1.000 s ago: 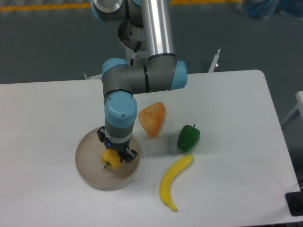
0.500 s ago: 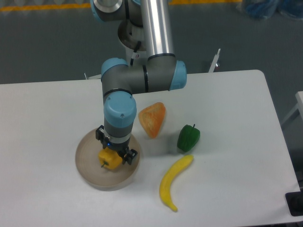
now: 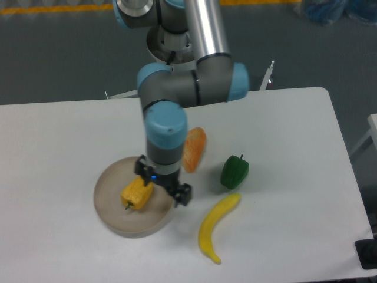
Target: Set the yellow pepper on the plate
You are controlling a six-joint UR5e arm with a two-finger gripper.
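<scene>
White and matte, the table (image 3: 70, 135) fills most of the view, its far right corner rounded, and beyond its back edge lies a dark grey floor (image 3: 59, 53) crossed by a yellow stripe (image 3: 53, 8) along the top of the picture. A crumpled blue heap (image 3: 339, 10) sits on that floor at the upper right, and a pale upright bar (image 3: 267, 75) stands just behind the table's far edge. On the left half of the table rests the plate (image 3: 109, 203), round, shallow and grey-beige, and the yellow pepper (image 3: 136, 193) lies inside it, near the plate's middle, tilted with its dark stem pointing down toward the near rim. The arm (image 3: 177, 88) reaches in from the top, silver and blue, and the gripper (image 3: 164, 181) hangs over the plate's right edge; its dark fingers (image 3: 182, 195) stand spread apart with nothing between them, the left one just beside the pepper, though whether it touches cannot be told. An orange wedge (image 3: 195, 148) lies partly hidden behind the blue wrist. Right of it, well apart from the plate, sits a green pepper (image 3: 234, 171), and a yellow banana (image 3: 215, 227) curves below that, near the table's front.
</scene>
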